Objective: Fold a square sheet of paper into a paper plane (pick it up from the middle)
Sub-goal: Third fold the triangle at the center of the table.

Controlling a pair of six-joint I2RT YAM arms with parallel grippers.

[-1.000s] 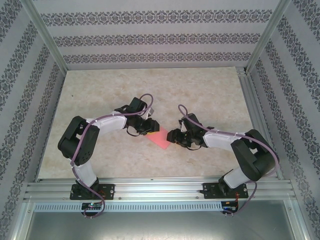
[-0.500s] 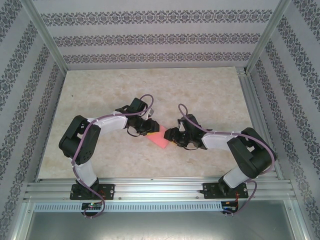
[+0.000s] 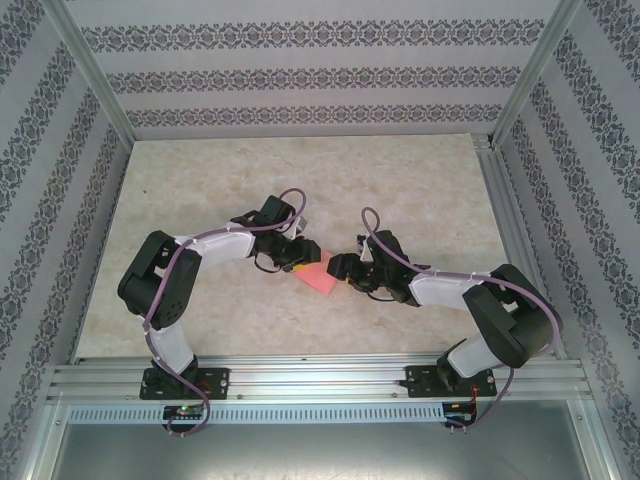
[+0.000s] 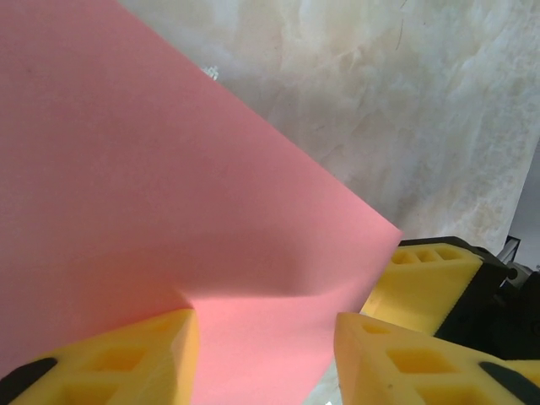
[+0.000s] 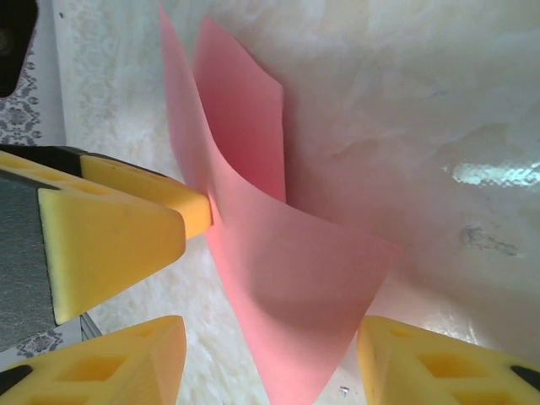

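Over a marble-look table (image 3: 200,190) walled in by patterned wallpaper (image 3: 300,75), the square sheet of paper (image 3: 318,272) stands curled at the centre between the left gripper (image 3: 300,256) and right gripper (image 3: 342,270), both with jaws parted loosely around it, its lower edge cut off in both wrist views.

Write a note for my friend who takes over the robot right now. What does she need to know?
Left gripper: open, with the paper running between its fingers.
Right gripper: open, with the paper's lower edge hanging between its fingers.
Paper: near the middle of the table, between both grippers, bent up into a loose curve.
Done: paper bent over, but no sharp crease visible.
Left: press the first crease, then make all the other plane folds.
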